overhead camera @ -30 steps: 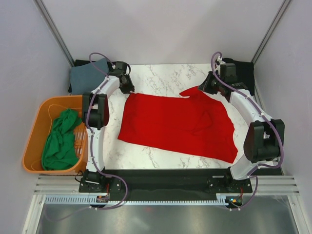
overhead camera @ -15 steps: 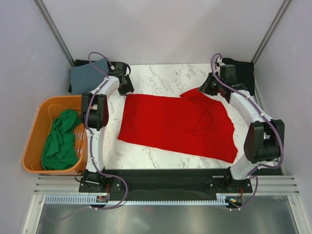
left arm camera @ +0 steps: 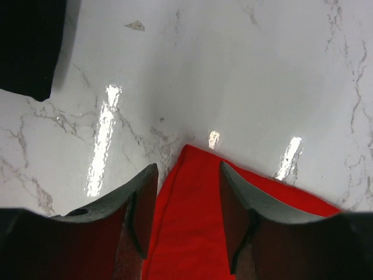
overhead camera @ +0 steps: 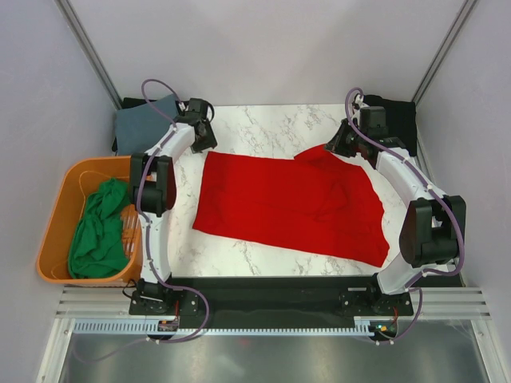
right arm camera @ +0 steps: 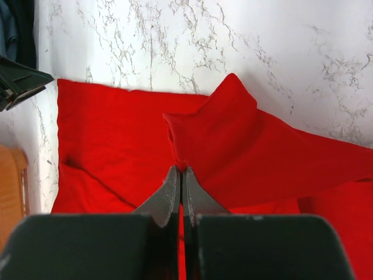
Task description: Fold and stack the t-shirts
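left jaws now spread, red t-shirt (overhead camera: pixel 279 199) corner lying between, right jaws still clenched on sleeve

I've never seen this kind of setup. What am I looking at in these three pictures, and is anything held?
These are two robot arms, left and right, bolted at the near edge of a white marble table, each ending in a two-finger gripper. One picture looks down from above; the other two come from cameras on the wrists, looking along the grippers. A bright red t-shirt lies spread on the table. An orange plastic tub at the left holds a green t-shirt; a slate grey-blue shirt and a black cloth lie at the far corners. The left gripper is open, a corner of the red shirt lying between its fingers, not gripped. The right gripper is shut, pinching a fold of the same shirt.
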You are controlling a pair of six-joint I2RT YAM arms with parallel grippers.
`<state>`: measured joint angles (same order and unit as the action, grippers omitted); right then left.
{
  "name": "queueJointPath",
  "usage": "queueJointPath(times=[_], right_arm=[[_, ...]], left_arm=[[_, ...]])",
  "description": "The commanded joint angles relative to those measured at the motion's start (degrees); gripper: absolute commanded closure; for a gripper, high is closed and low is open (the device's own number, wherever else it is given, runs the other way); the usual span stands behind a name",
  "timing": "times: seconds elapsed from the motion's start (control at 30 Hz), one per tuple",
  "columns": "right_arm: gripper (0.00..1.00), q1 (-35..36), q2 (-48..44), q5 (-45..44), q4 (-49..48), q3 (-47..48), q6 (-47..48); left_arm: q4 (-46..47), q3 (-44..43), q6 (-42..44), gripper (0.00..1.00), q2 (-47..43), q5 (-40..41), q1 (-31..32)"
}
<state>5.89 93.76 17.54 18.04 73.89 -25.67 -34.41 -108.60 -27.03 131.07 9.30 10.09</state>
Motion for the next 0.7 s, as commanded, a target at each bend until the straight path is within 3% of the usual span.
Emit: queueJointPath(times=[0.0,0.37,0.67], right_arm=[[1.0,-0.09,-0.42,0.13,-1.08,-0.41,0.53],[1.0,-0.09,-0.15,0.3,-1.08,-0.59,0.8],[1.0,-0.09,-0.06,-0.57,-0.91,-0.59,1.32]], left_arm=[[1.63,1.02,2.33,0.46,-5.91,2.74,0.28],[3.3,1.55,1.63,0.47,-1.52,-1.56,0.72],[4.09,-0.21,1.19,0.57,2.17,-2.44,0.81]])
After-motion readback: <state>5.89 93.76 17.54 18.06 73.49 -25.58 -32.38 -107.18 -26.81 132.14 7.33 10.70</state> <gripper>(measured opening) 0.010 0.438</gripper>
